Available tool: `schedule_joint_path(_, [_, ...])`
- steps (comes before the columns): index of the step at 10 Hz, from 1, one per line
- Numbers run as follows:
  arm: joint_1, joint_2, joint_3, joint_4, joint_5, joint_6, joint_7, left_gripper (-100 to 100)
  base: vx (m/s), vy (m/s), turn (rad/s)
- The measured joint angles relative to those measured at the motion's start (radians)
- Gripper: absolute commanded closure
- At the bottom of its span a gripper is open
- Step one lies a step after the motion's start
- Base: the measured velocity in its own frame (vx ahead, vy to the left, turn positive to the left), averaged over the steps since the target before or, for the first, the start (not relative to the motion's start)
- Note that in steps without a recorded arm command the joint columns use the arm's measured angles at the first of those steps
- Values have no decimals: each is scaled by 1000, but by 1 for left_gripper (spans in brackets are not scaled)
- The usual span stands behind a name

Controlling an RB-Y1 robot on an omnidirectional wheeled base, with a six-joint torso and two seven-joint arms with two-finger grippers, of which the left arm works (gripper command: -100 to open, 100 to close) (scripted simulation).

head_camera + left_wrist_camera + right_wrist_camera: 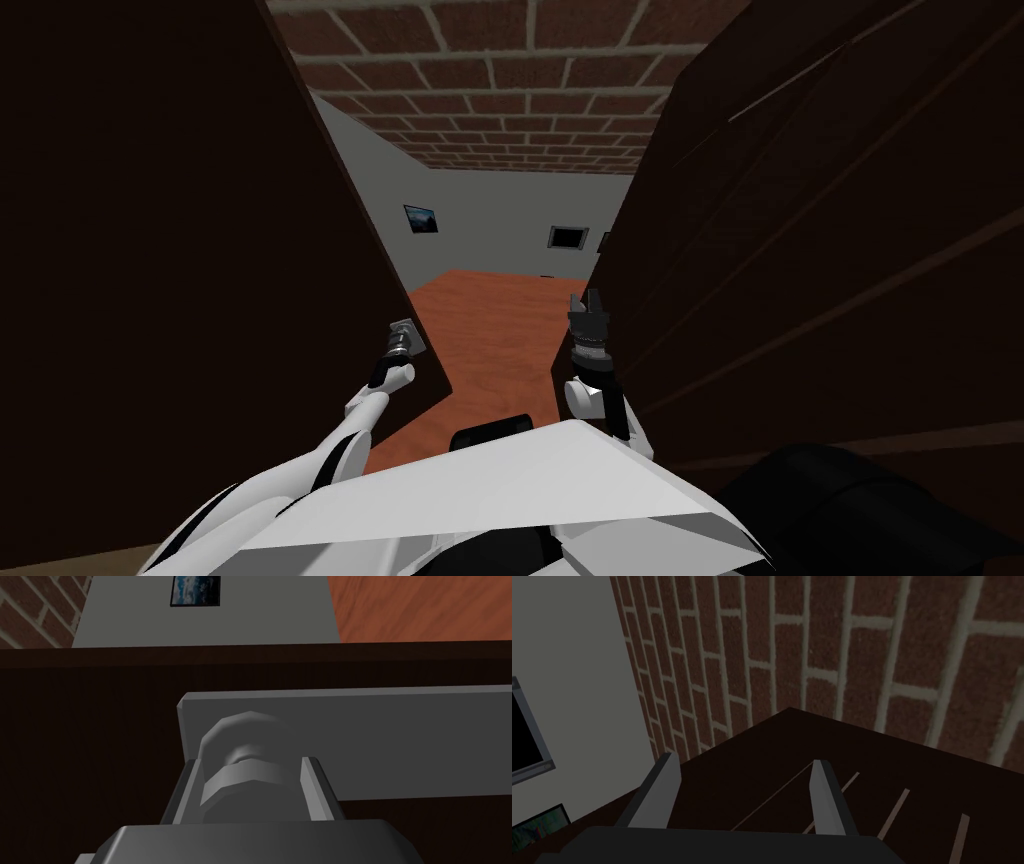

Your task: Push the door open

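The dark brown door (pixel 200 250) stands on my left, swung partly open, with its free edge toward the gap ahead. A grey round knob (pixel 250 736) sits on a grey plate (pixel 400 741) near that edge. My left gripper (pixel 251 761) is shut on the knob, one finger pressing each side; in the head view the left gripper (pixel 403 335) sits at the door's edge. My right gripper (pixel 590 300) is raised beside the dark panel on the right. In its wrist view the right gripper (pixel 744 759) is open with nothing between its fingers.
A dark brown panel (pixel 820 250) with thin lighter lines stands close on my right. Between it and the door, an orange floor (pixel 500 310) leads to a grey wall with framed pictures (pixel 421 218). A brick surface (pixel 500 80) lies overhead.
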Motion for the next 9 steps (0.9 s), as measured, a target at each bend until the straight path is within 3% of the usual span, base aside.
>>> schedule_joint_path(1, [10, 9, 1, -7, 7, 3, 2, 100, 217, -45, 68])
schedule_joint_path(2, [-16, 33, -5, 67, 12, -31, 18, 100, 139, -33, 40])
schedule_joint_path(3, [-4, 31, 5, 48, 17, -31, 13, 100, 41, -14, 9])
schedule_joint_path(4, [14, 23, 14, -2, 20, -8, 0, 100, 113, -50, 33])
schedule_joint_path(5, [25, 25, 21, -18, 29, 5, -9, 100, 161, -73, 79])
schedule_joint_path(6, [12, 37, 21, 23, 35, -12, -6, 100, 172, -62, 60])
schedule_joint_path(7, [31, 42, 25, 7, 43, -8, -4, 100, 224, -33, 71])
schedule_joint_path(9, [13, 60, 32, 63, 56, -37, -3, 100, 170, -43, 72])
